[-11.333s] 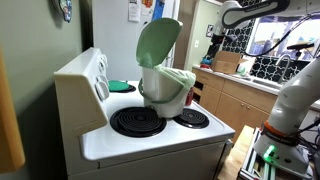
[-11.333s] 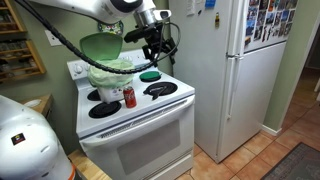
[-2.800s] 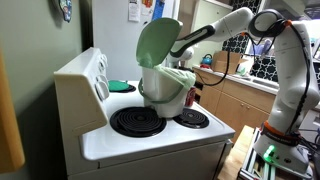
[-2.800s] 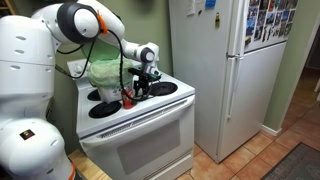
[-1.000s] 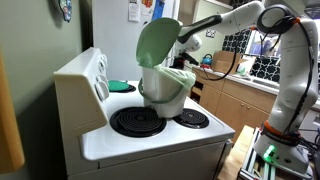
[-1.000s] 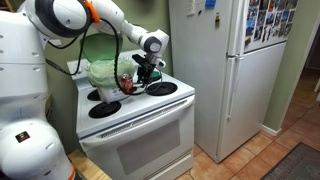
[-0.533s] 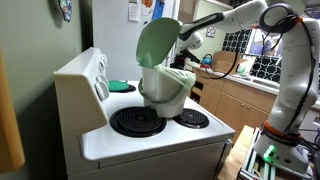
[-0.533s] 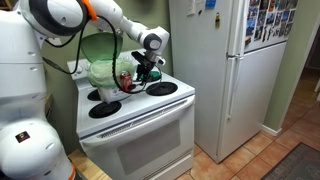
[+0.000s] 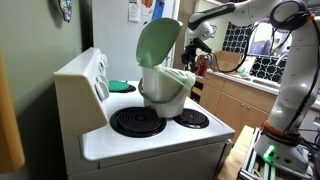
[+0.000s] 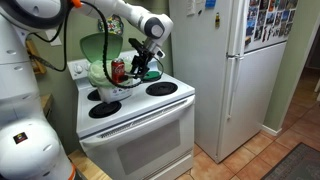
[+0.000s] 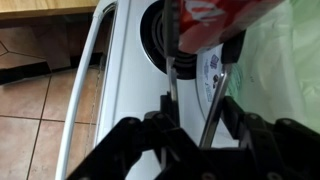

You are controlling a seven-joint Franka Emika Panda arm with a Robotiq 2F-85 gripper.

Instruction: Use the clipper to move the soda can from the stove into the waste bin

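Can: it's up off the burners! Red soda can (image 10: 118, 70), white lettering on the side, hanging in the air at the level of the bin's rim.
Can, wrist view: the red body (image 11: 215, 18) fills the top edge, white script across it, and the frame cuts off its upper part.
Clipper: two thin metal arms (image 11: 172, 80) run up from the hand and pinch the can between their tips.
Hand: the dark fingers are pressed in on the clipper's arms from both sides, squeezing them together; in an exterior view the hand (image 10: 148, 55) sits above the back of the stove.
Bin: cream body (image 9: 168, 98) standing on the stove, just beside the can.
Lid: pale green and rounded (image 9: 158, 42), flipped up and open.
Liner: light green bag (image 9: 178, 76) folded over the rim; in the wrist view its green (image 11: 280, 80) lies directly beside the can.
Stove: white top (image 10: 140, 115) with black coils; a burner (image 11: 152, 35) shows below the can.
Over or short of the opening: can't tell.
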